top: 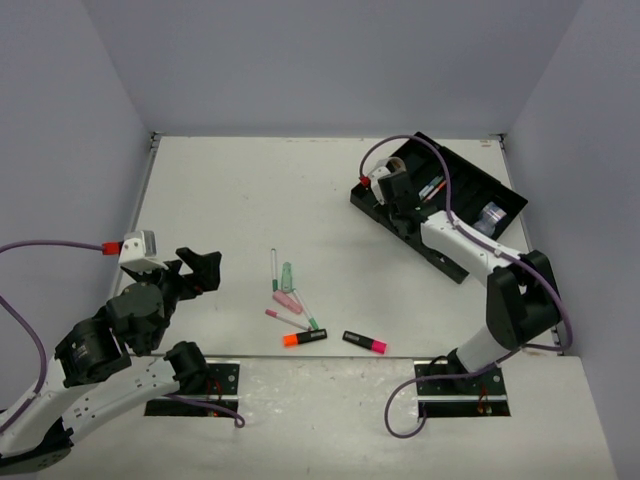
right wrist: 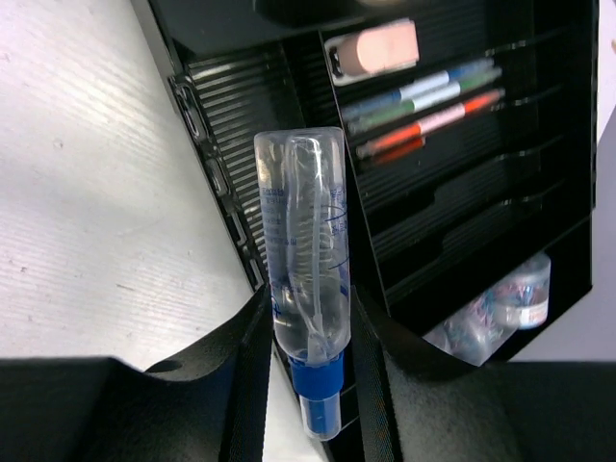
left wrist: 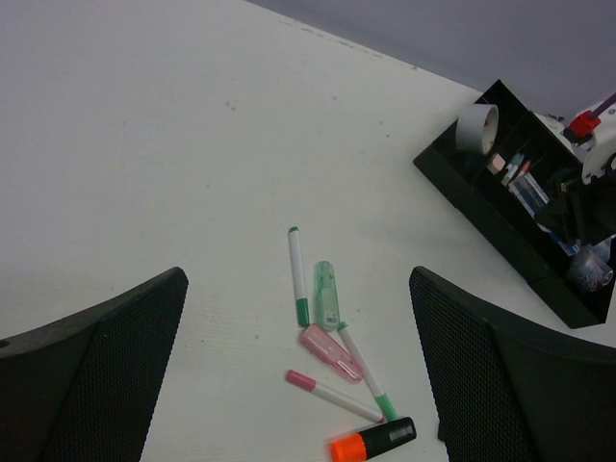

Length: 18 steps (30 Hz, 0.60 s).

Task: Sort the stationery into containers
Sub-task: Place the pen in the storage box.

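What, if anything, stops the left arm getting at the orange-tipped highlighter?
Nothing obvious, so probably yes. The left pincer is open and empty, and the orange-tipped highlighter lies flat on the table in front of it, uncovered. The green tip of a white pen sits close beside it and might get nudged.

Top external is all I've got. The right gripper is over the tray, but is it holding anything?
Observer: Yes. The right gripper is shut on a clear tube with a blue cap.
Operator: What's in the tray so far?
Observer: A pink eraser lies in one compartment, with pens in the slots next to it.
Operator: Any tape in there?
Observer: The left wrist view shows a grey tape ring standing on edge in a corner compartment.
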Motion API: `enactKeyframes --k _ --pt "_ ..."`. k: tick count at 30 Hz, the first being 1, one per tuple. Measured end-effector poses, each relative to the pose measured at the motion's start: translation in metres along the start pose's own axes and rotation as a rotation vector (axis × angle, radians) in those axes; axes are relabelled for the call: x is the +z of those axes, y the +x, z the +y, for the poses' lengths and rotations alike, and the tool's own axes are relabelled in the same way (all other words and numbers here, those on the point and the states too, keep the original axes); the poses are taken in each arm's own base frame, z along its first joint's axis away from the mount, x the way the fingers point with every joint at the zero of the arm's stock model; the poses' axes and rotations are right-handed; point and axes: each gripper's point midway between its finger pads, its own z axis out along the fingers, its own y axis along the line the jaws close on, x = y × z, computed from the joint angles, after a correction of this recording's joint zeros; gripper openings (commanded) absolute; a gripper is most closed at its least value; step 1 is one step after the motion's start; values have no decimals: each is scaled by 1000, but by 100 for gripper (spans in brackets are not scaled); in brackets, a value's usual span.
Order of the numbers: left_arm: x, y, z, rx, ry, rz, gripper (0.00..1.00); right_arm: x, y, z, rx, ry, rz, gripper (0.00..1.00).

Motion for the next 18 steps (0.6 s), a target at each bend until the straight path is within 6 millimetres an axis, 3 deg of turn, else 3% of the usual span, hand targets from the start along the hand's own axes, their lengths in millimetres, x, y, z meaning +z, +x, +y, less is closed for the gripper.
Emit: enactKeyframes --k 5,13,18 --pt "0 0 -1 -2 2 -2 100 14 -6 -4 -41 -38 -13 18" --pt "1 3 0 5 -2 3 100 34 8 0 -65 -65 43 38" --pt "2 3 0 5 -2 3 100 35 8 0 -68 -69 51 46"
